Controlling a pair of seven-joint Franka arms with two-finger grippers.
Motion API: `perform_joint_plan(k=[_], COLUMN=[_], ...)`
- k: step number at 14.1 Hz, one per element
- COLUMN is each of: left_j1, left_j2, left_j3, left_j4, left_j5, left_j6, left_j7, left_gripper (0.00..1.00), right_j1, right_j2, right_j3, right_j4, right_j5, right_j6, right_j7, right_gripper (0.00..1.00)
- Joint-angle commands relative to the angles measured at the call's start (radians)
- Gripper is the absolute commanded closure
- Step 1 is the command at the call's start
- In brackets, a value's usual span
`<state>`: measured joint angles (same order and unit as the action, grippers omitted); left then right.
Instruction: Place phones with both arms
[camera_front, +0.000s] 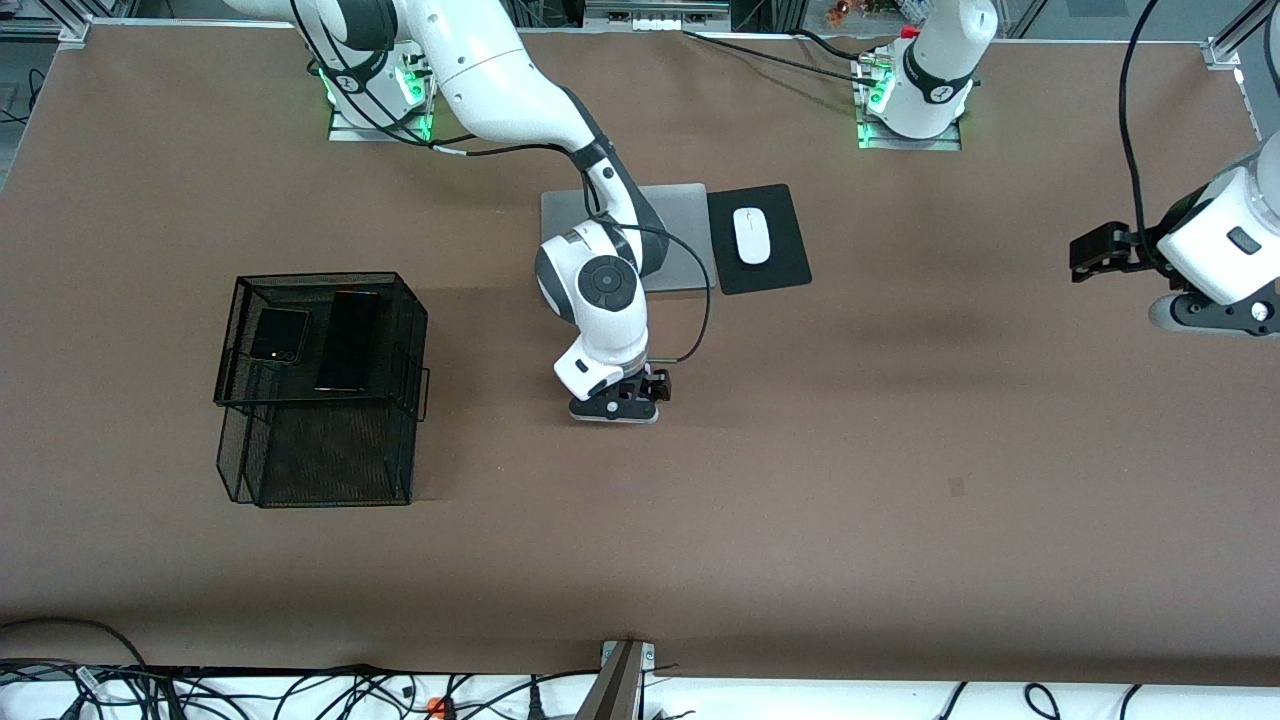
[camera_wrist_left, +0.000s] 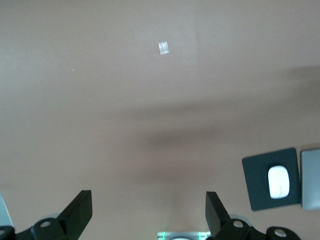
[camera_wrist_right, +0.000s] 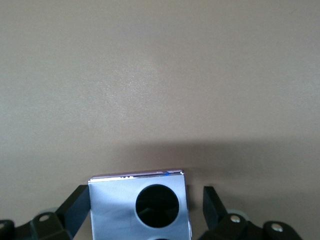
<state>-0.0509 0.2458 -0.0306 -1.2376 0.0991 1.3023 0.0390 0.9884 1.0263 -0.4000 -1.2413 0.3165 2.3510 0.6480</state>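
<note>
- My right gripper (camera_front: 625, 405) is down at the middle of the brown table (camera_front: 900, 480), nearer the front camera than the silver closed laptop (camera_front: 680, 235).
- Its fingers (camera_wrist_right: 212, 202) stand spread on either side of the squarish lavender-white phone (camera_wrist_right: 140, 205) with black circles; one finger is beside an edge, the other a little apart.
- My left gripper (camera_front: 1100, 255) waits over the left arm's end of the table, fingers (camera_wrist_left: 77, 210) wide, holding nothing.
- The small dark grey flip phone (camera_front: 278, 335) and long black slab phone (camera_front: 348, 340) lie side by side on top of the black wire-mesh basket (camera_front: 320, 440).
- A white computer mouse (camera_front: 751, 235) rests on a black pad (camera_front: 775, 270).
</note>
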Motion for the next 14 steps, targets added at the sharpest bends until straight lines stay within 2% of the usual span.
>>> perform_joint_plan(k=[1,5,6,7,8,10,12,14], left_j1=[0.010,0.013,0.013,0.013,0.013,0.013,0.010,0.008], left_j2=[-0.065,-0.134,-0.157,-0.164,-0.172,-0.189,-0.165,-0.120], left_j3=[-0.008,-0.029,-0.029,-0.029,-0.029,-0.029,-0.028,-0.028], left_j4=[-0.066,-0.232,-0.258,-0.270,-0.278,-0.302,-0.284,-0.249], left_j5=[-0.019,-0.035,-0.035,-0.035,-0.035,-0.035,-0.035,-0.033], left_j6=[-0.015,0.075,0.080,0.081,0.081,0.084,0.094,0.103], left_j7=[0.039,0.038,0.038,0.038,0.038,0.038,0.022,0.022], left_gripper=[0.00,0.00,0.00,0.00,0.00,0.00,0.00,0.00], right_j1=[0.015,0.021,0.021,0.021,0.019,0.019,0.019,0.021], right_j2=[0.015,0.023,0.023,0.023,0.023,0.023,0.020,0.003], right_j3=[-0.007,-0.007,-0.007,-0.005,-0.005,-0.005,-0.007,-0.008], right_j4=[0.013,-0.003,-0.003,-0.003,-0.003,-0.003,-0.003,-0.003], right_j5=[-0.013,-0.014,-0.013,-0.010,-0.010,-0.013,-0.014,-0.013], right_j6=[-0.002,-0.001,-0.001,-0.002,-0.002,-0.001,-0.007,-0.021], right_j7=[-0.008,-0.008,-0.007,-0.008,-0.010,-0.013,-0.022,-0.021], right_gripper=[0.00,0.02,0.08,0.30,0.47,0.69,0.74,0.75])
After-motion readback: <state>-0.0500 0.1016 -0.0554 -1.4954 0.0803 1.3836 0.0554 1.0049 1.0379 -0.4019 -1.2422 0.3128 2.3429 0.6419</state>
